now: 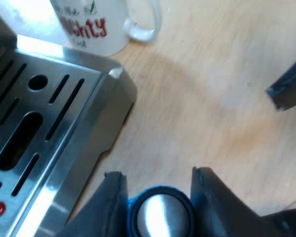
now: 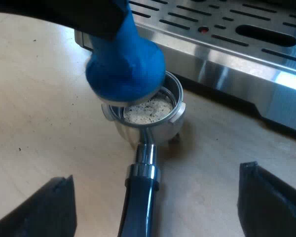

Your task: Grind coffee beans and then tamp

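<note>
My left gripper (image 1: 159, 174) is shut on the blue tamper (image 1: 160, 217), whose round metal face shows between the fingers. In the right wrist view the tamper (image 2: 126, 64) hangs tilted over the rim of the metal holder (image 2: 148, 116), partly covering its basket. The basket holds pale, speckled ground coffee (image 2: 150, 109). The holder rests on the wooden table just before the machine's drip tray (image 2: 222, 29). Its dark handle (image 2: 138, 207) runs back between the fingers of my right gripper (image 2: 156, 173), which stands open and wide, with both fingers clear of the handle.
A white mug (image 1: 96, 24) with red lettering stands beside the corner of the steel drip tray (image 1: 44, 113). A dark bar-shaped part (image 1: 288, 89) juts in over the bare wooden table (image 1: 212, 98); I cannot tell what it is.
</note>
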You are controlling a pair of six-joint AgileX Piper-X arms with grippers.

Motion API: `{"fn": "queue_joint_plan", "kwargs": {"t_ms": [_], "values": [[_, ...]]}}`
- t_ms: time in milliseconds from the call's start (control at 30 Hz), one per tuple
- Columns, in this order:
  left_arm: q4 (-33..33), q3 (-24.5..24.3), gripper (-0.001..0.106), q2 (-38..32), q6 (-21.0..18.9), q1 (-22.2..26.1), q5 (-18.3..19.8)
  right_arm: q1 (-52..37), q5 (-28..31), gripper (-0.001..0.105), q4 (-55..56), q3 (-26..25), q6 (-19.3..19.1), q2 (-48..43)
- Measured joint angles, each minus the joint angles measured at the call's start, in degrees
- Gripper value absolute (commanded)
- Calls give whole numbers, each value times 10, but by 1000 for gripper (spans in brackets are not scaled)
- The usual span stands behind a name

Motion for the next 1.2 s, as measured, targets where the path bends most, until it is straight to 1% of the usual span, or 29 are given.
{"fn": "queue_joint_plan", "kwargs": {"t_ms": [200, 633, 833, 967, 1033, 1200], "values": [[-18, 0, 17, 9, 0, 0, -7, 0, 0, 69, 0, 0, 0, 0], [-18, 0, 17, 9, 1, 0, -22, 0, 0, 69, 0, 0, 0, 0], [-20, 0, 17, 14, 1, 20, -25, 0, 0, 69, 0, 0, 0, 0], [-21, 0, 17, 25, 1, 23, -15, 0, 0, 69, 0, 0, 0, 0], [-21, 0, 17, 29, 1, 23, 1, 0, 0, 69, 0, 0, 0, 0], [-21, 0, 17, 28, 1, 23, 4, 0, 0, 69, 0, 0, 0, 0]]}}
